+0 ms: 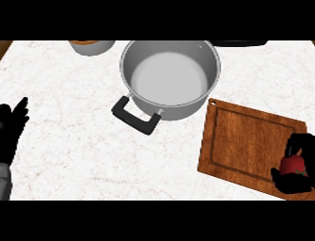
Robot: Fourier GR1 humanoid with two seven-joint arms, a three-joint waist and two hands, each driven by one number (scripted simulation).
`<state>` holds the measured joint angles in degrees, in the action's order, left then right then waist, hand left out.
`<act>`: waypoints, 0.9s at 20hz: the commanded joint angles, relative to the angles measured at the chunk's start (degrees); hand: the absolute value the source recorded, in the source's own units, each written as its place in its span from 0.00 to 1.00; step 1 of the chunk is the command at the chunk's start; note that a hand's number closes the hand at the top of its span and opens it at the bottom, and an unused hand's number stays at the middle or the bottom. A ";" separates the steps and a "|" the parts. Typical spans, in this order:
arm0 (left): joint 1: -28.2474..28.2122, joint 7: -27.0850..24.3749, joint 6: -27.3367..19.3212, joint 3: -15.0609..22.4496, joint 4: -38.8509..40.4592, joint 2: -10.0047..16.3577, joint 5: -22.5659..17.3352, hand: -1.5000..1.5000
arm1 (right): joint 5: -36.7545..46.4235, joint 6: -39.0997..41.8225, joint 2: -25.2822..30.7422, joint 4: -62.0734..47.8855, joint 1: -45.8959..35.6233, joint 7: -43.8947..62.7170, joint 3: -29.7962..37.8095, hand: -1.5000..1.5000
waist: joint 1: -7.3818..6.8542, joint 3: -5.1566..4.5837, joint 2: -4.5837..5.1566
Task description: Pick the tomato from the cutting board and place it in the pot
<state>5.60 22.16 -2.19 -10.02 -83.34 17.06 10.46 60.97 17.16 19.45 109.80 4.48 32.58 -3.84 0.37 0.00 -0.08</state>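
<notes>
A red tomato sits at the right end of the wooden cutting board, and my right hand is curled round it, hiding most of it. The steel pot with a black handle stands up and to the left of the board, and nothing shows inside it. At the left edge my left hand rests open over the counter, fingers pointing up.
A grey bowl with an orange inside sits at the top left of the white marble counter. A dark object shows at the top edge to the right of the pot. Wooden floor shows beyond both side edges.
</notes>
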 commanded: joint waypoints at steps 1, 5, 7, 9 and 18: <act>0.01 2.30 -0.40 0.02 -2.54 -0.22 0.31 0.50 | 1.66 -0.23 0.60 7.06 -0.75 3.59 3.43 1.00 | -0.06 -0.01 -0.10; -2.79 -2.08 -0.27 -0.66 -0.62 -0.57 -0.04 0.50 | 0.79 -5.08 0.28 16.82 -1.92 0.36 3.97 1.00 | 0.28 -0.04 -0.24; -0.98 -1.03 0.09 -0.26 0.36 -0.03 0.51 0.50 | -0.84 -3.62 -0.83 20.73 -7.91 1.92 3.77 1.00 | 0.07 -0.06 -0.18; -0.47 -1.01 -0.80 1.24 1.22 -1.90 1.30 0.50 | -2.04 -5.61 -3.52 25.54 -10.03 2.47 2.46 1.00 | 0.39 -0.07 -0.24; -0.51 -1.46 0.30 0.68 0.52 -1.01 1.42 0.50 | -1.98 9.79 -3.15 23.03 -38.70 15.61 -1.17 1.00 | -0.99 -0.14 -0.02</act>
<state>5.17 21.85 -2.17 -9.44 -83.55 16.12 11.64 60.25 20.23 17.17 132.85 -22.68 42.43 -3.00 -0.35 -0.09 -0.12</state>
